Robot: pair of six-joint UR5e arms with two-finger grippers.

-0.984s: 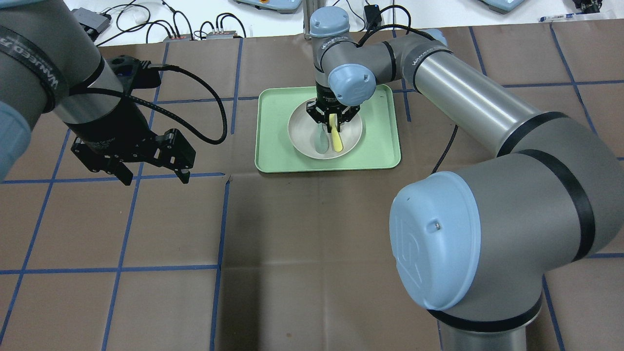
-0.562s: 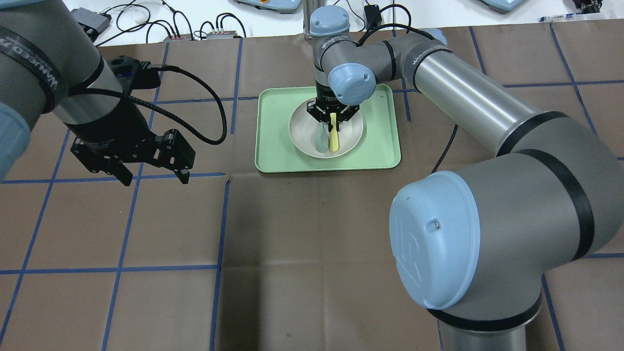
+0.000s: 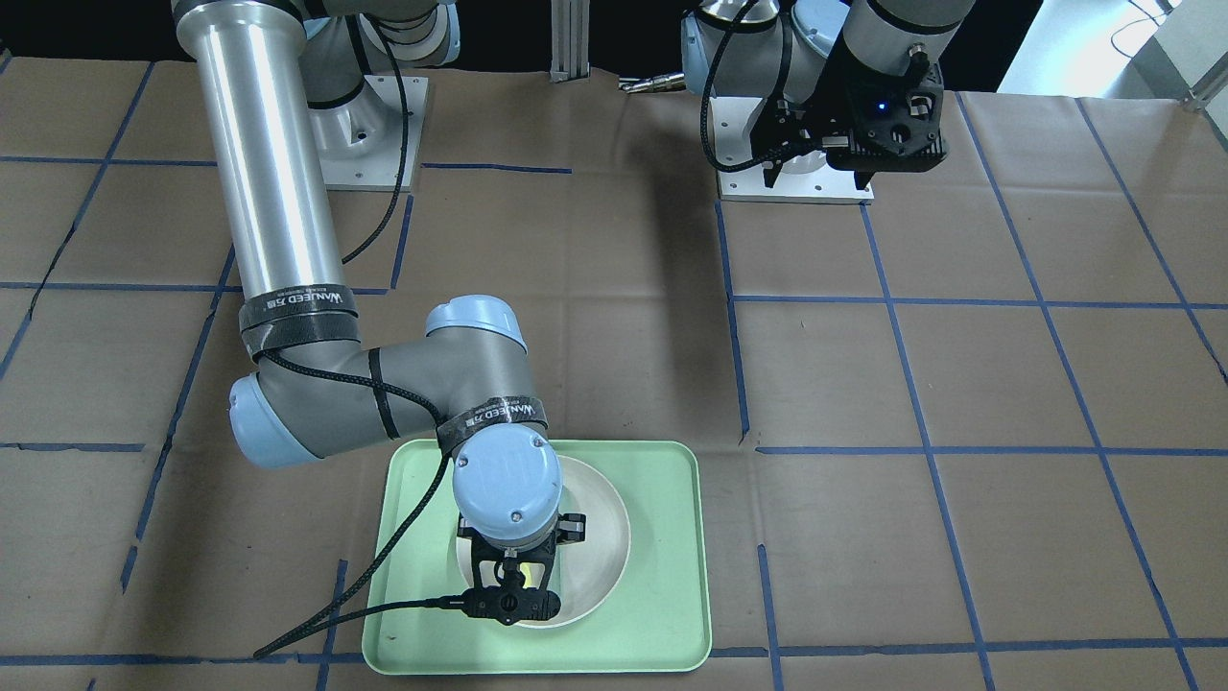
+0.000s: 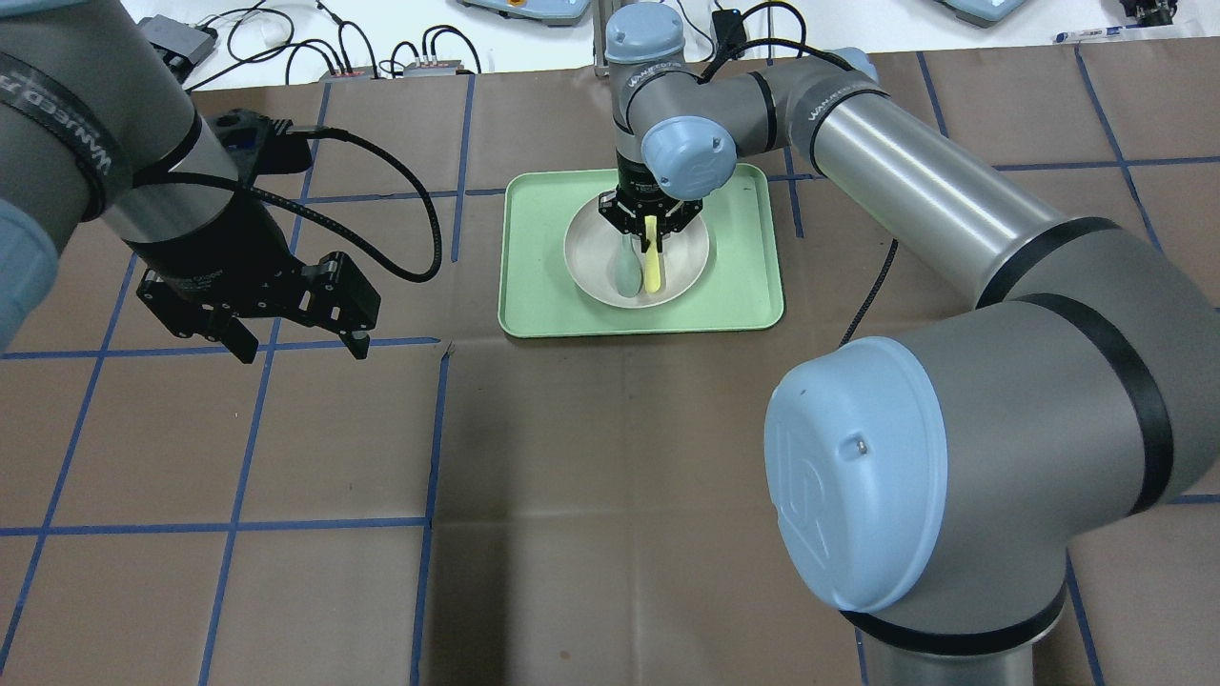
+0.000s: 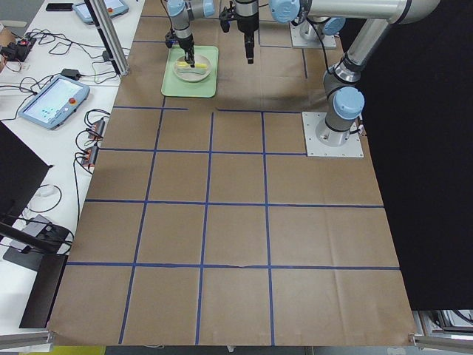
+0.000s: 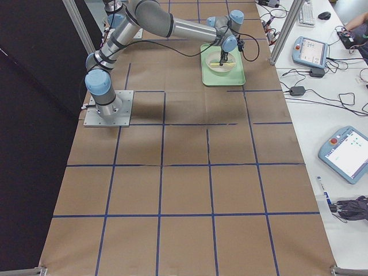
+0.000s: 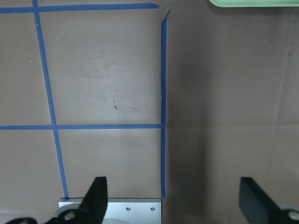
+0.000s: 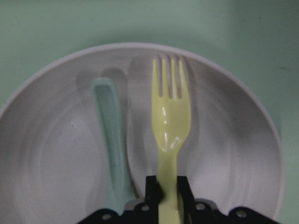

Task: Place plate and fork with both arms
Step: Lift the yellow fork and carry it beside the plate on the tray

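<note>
The off-white plate (image 4: 688, 259) lies in the mint-green tray (image 4: 534, 276). My right gripper (image 4: 648, 227) hangs over the plate's far part, shut on the handle of the pale-yellow fork (image 4: 653, 269). In the right wrist view the fork (image 8: 171, 116) sticks out from between the fingers over the plate (image 8: 233, 154), tines pointing away, and casts a shadow on it. My left gripper (image 4: 303, 351) hovers over the brown table left of the tray, open and holding nothing. Its fingertips (image 7: 98, 189) stand wide apart in the left wrist view.
A grey-green spoon (image 4: 626, 272) lies in the plate just beside the fork. The tray's near edge (image 7: 252, 3) shows at the top of the left wrist view. Blue tape lines cross the brown table cover. Cables and small boxes lie beyond the far table edge.
The right gripper has risen slightly with the fork, whose free end swung a little left and now points straight. The left arm has barely moved.
</note>
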